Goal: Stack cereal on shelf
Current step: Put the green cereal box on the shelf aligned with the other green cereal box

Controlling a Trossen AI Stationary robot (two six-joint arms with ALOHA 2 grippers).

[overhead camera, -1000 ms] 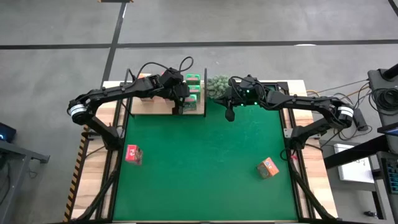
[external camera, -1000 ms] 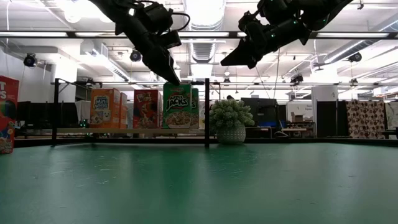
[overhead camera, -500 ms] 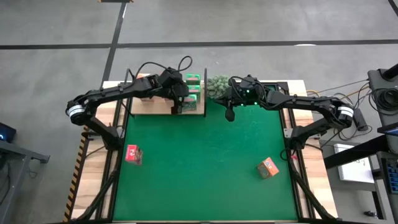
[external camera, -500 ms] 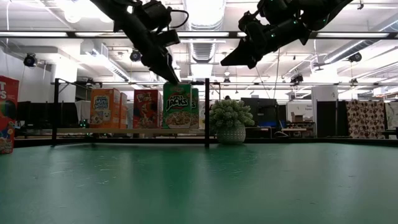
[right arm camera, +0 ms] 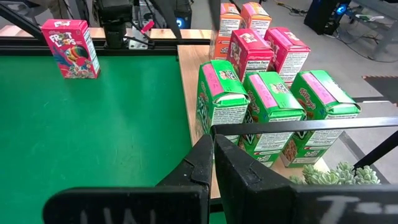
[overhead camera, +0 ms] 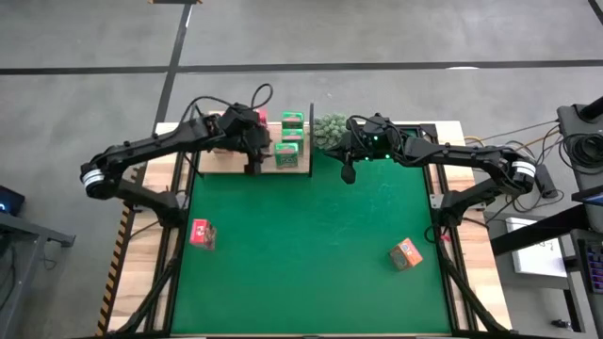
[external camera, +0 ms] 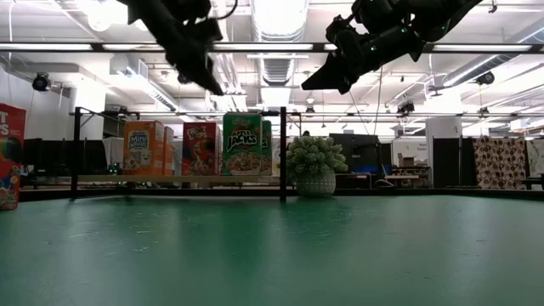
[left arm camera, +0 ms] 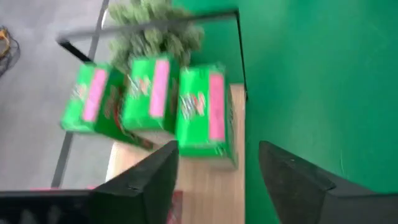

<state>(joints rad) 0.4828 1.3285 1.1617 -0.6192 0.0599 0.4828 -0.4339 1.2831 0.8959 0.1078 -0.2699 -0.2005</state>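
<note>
Over the shelf (overhead camera: 226,160), the left gripper (overhead camera: 252,162) hangs spread and empty above the pink-red boxes (left arm camera: 155,102), touching nothing.

Green cereal boxes (right arm camera: 267,106) with pink tops, green mat (overhead camera: 311,245)

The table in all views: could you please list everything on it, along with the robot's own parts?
green cereal boxes: three, green, on the shelf, at the end nearest the plant
pink-red cereal boxes: two, pink-red, on the shelf beside the green ones
orange cereal boxes: two, orange, on the shelf beyond the pink-red ones
loose pink-red box: one, on the mat's left side
loose orange box: one, on the mat's right side
shelf: one, light wood
plant: one, grey-green, beside the shelf
mat: one, green
left tool: open, above the shelf
right tool: shut, near the plant
</note>
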